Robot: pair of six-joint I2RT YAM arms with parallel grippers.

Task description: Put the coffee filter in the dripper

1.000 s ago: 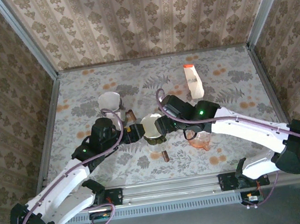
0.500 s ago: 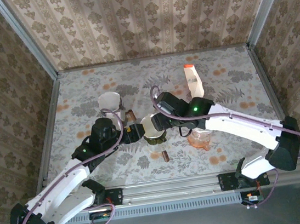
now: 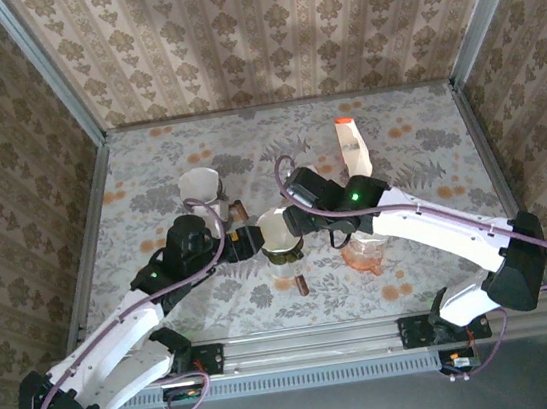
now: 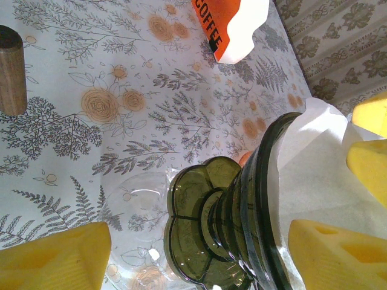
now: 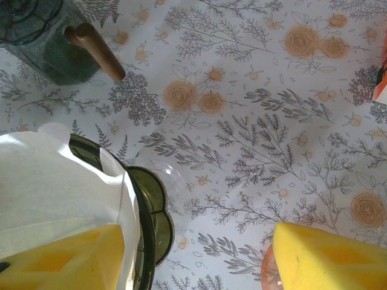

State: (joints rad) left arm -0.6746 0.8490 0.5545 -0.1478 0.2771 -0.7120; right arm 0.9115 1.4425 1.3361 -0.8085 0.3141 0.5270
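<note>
A dark green dripper (image 3: 282, 244) stands in the middle of the table with the white paper coffee filter (image 3: 277, 228) inside it. My left gripper (image 3: 251, 240) comes in from the left and is open, its fingers either side of the dripper's rim, with a gap at the base. My right gripper (image 3: 293, 224) is open over the dripper's right side. One of its fingers (image 5: 60, 260) rests on the coffee filter (image 5: 54, 181) inside the rim; the other finger hangs well clear of the dripper (image 5: 148, 211).
A clear glass piece (image 4: 136, 199) lies under the dripper. A glass jug (image 3: 200, 187) with a wooden handle (image 3: 238, 209) stands far left, a coffee bag (image 3: 352, 151) far right. An orange glass (image 3: 366, 255) sits right of the dripper, a second wooden handle (image 3: 301, 284) near it.
My right arm has shifted a little left and away over the dripper. The left arm, dripper and filter have stayed put.
</note>
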